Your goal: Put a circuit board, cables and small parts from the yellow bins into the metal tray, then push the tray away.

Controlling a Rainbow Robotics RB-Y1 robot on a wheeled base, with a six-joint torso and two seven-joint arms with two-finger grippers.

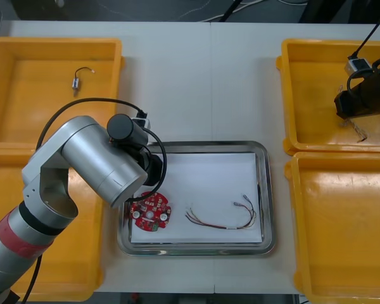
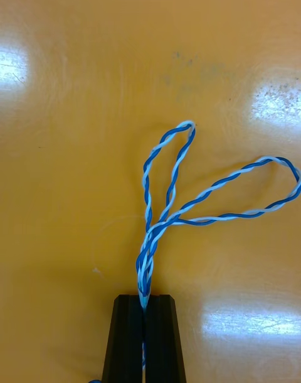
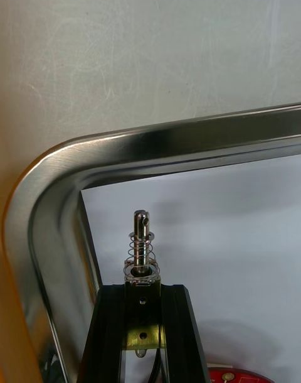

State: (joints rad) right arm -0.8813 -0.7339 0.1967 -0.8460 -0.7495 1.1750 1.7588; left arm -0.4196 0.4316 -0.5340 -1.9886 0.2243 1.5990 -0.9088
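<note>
My left gripper (image 3: 143,295) is shut on a small metal part (image 3: 142,242), a pin with a spring, held just above the white inside of the metal tray (image 3: 157,144) near its far left corner. My left arm (image 1: 107,161) hangs over that side of the tray (image 1: 266,190). A round red circuit board (image 1: 150,212) and a red and yellow cable (image 1: 225,216) lie in the tray. Over the far right yellow bin (image 1: 304,50), my right gripper (image 2: 145,307) is shut on a twisted blue and white cable (image 2: 182,207), whose loops hang above the bin floor.
In the far left yellow bin (image 1: 25,50) lies a small metal part with a black wire (image 1: 79,79). The near right bin (image 1: 342,221) and the near left bin (image 1: 88,266) flank the tray.
</note>
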